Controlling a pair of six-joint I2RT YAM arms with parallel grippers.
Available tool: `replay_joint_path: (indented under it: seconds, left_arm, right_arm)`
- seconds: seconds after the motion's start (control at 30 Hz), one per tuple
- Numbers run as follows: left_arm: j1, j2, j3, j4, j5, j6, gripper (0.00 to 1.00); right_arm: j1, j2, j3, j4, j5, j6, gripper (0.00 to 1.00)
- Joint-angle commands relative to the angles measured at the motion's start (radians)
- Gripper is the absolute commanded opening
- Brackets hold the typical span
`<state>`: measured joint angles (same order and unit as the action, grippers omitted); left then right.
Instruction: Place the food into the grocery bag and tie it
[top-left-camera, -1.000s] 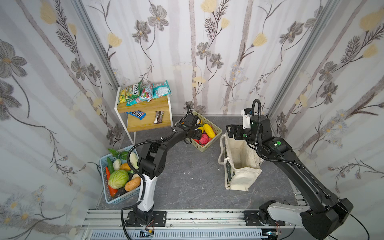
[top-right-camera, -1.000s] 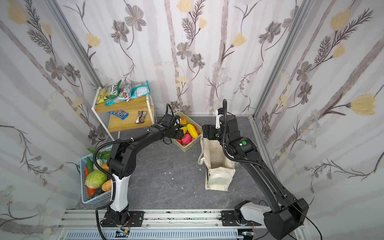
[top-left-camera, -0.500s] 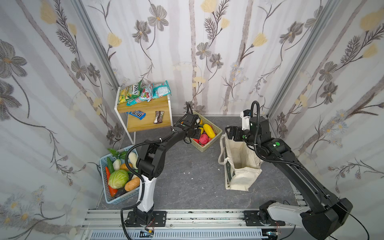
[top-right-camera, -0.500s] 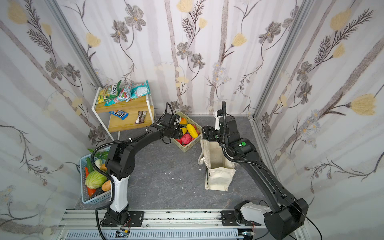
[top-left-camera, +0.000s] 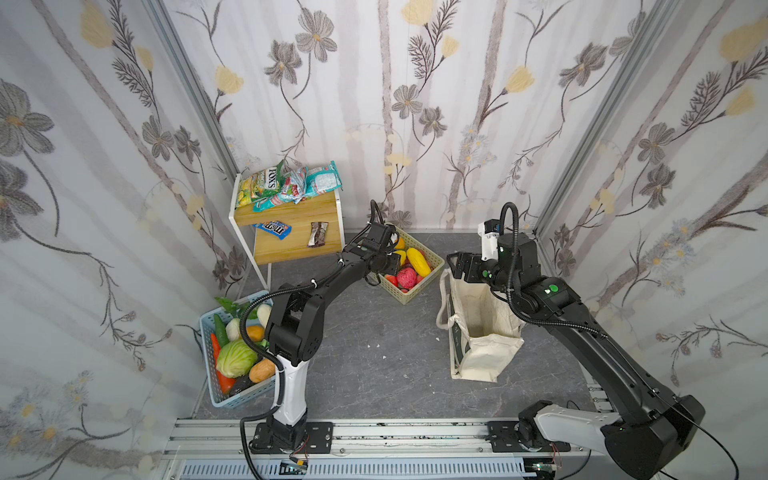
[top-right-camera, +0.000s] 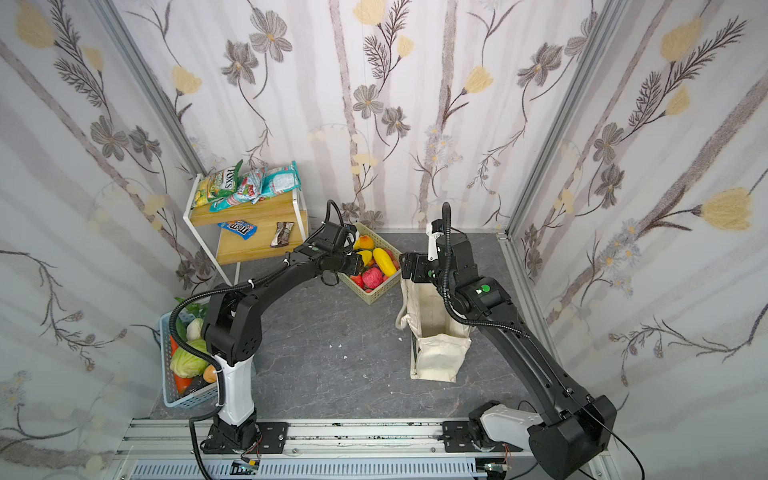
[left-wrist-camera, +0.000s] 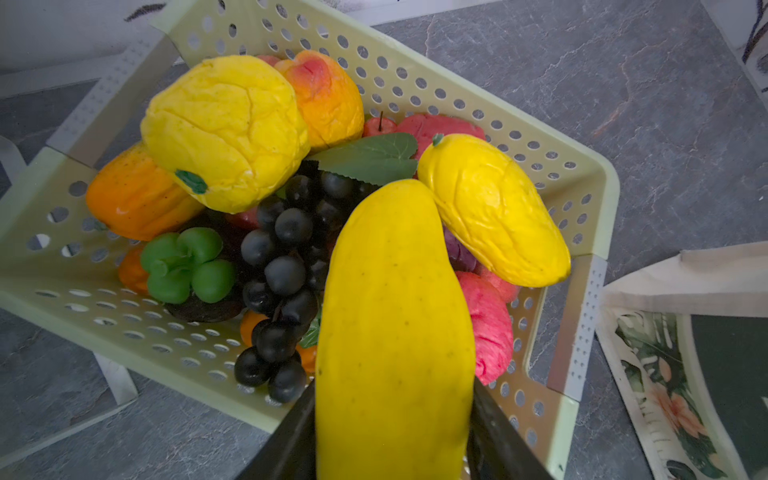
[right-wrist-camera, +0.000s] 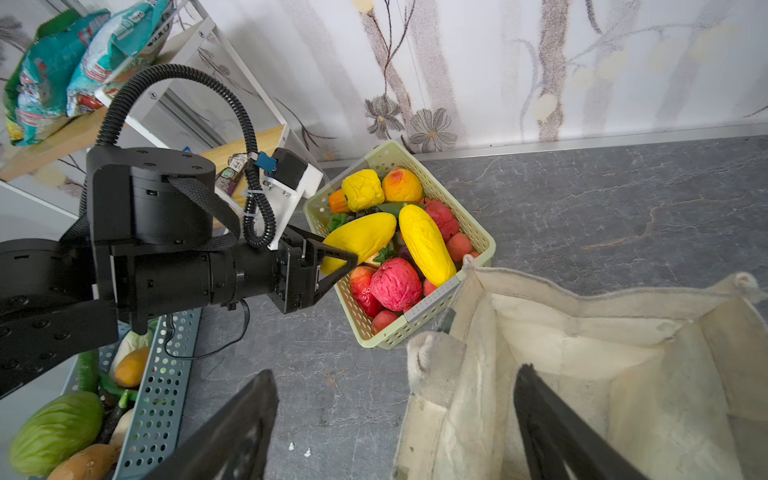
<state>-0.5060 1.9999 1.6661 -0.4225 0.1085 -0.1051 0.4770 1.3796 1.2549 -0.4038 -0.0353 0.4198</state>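
The food lies heaped in a beige perforated basket (left-wrist-camera: 582, 166): a wrinkled yellow mango (left-wrist-camera: 494, 216), a dark grape bunch (left-wrist-camera: 286, 257) and a pink knobbly ball (left-wrist-camera: 490, 324). My left gripper (left-wrist-camera: 392, 415) is shut on a smooth yellow mango (left-wrist-camera: 395, 311), held just over the basket's near side; in both top views this gripper (top-left-camera: 392, 262) (top-right-camera: 358, 262) sits at the basket's left rim. The grocery bag (top-left-camera: 482, 328) (top-right-camera: 436, 328) stands open to the right. My right gripper (right-wrist-camera: 395, 372) is open above the bag's back-left rim (right-wrist-camera: 436, 361), neither finger inside.
A white-framed wooden shelf (top-left-camera: 291, 216) at the back left carries a FOX'S packet (top-left-camera: 262, 187), other snack bags and a brown bar wrapper (top-left-camera: 318, 234). A light blue basket (top-left-camera: 212, 390) of vegetables sits beside the left arm's base. Patterned walls close in on three sides.
The left jaws have narrowed onto the smooth yellow mango. Both arms have hardly shifted.
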Motion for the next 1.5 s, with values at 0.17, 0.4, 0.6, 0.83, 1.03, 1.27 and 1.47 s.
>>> replay_joint_path:
  seconds: [0.17, 0.4, 0.6, 0.83, 1.03, 1.27, 1.47]
  left_arm:
    - [0.001, -0.082, -0.014, 0.003, 0.015, 0.0, 0.51]
    - [-0.004, -0.151, -0.038, 0.027, 0.058, -0.026, 0.51]
    - [-0.02, -0.21, -0.072, 0.049, 0.069, -0.036, 0.51]
    - [-0.043, -0.278, -0.115, 0.073, 0.067, -0.039, 0.51]
    - [-0.059, -0.327, -0.129, 0.085, 0.05, -0.029, 0.51]
    - [-0.081, -0.381, -0.14, 0.095, 0.059, -0.024, 0.51]
    - [-0.103, -0.421, -0.17, 0.109, 0.059, -0.016, 0.51]
  right_arm:
    - [0.005, 0.044, -0.018, 0.249, -0.171, 0.183, 0.88]
    - [0.005, 0.125, -0.013, 0.374, -0.25, 0.299, 0.87]
    - [0.006, 0.176, -0.035, 0.526, -0.3, 0.469, 0.87]
    - [0.016, 0.252, -0.068, 0.683, -0.328, 0.673, 0.87]
    - [0.034, 0.278, -0.069, 0.704, -0.296, 0.74, 0.87]
    - [0.047, 0.304, -0.075, 0.716, -0.273, 0.789, 0.87]
    - [0.051, 0.326, -0.081, 0.742, -0.268, 0.843, 0.88]
